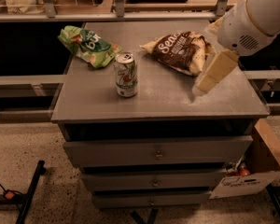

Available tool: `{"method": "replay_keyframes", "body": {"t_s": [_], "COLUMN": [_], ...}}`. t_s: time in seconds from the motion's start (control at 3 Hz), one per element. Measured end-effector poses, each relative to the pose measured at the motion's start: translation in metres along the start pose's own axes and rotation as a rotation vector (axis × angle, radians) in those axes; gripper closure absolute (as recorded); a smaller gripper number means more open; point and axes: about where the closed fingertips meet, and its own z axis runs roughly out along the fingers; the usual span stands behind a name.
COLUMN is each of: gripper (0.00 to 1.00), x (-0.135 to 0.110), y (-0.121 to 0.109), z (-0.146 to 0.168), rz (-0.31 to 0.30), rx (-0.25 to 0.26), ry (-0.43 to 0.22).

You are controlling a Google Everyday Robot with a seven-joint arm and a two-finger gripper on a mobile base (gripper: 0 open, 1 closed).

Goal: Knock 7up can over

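The 7up can (126,75) stands upright on the grey cabinet top (163,99), left of centre, white-silver with green markings and a silver top. My gripper (210,76) comes in from the upper right on a white arm. It hangs above the right part of the cabinet top, well to the right of the can and apart from it. Its cream finger points down and to the left.
A green snack bag (86,45) lies behind the can to the left. A brown and yellow snack bag (179,50) lies behind and right, close to my gripper. Drawers (156,150) sit below. A cardboard box (266,157) stands at right on the floor.
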Motion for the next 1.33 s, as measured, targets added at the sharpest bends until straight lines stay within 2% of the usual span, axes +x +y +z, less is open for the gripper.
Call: {"method": "replay_keyframes", "body": {"t_s": [0.33, 0.67, 1.0, 1.33], "gripper": [0.00, 0.00, 0.00, 0.00], "x": [-0.032, -0.032, -0.037, -0.057], "y": [-0.018, -0.017, -0.016, -0.015], "z": [0.039, 0.039, 0.041, 0.061], "rz": [0.009, 0.008, 0.019, 0.037], "rx": [0.003, 0.003, -0.012, -0.058], "ry": [-0.139, -0.138, -0.168, -0.288]}}
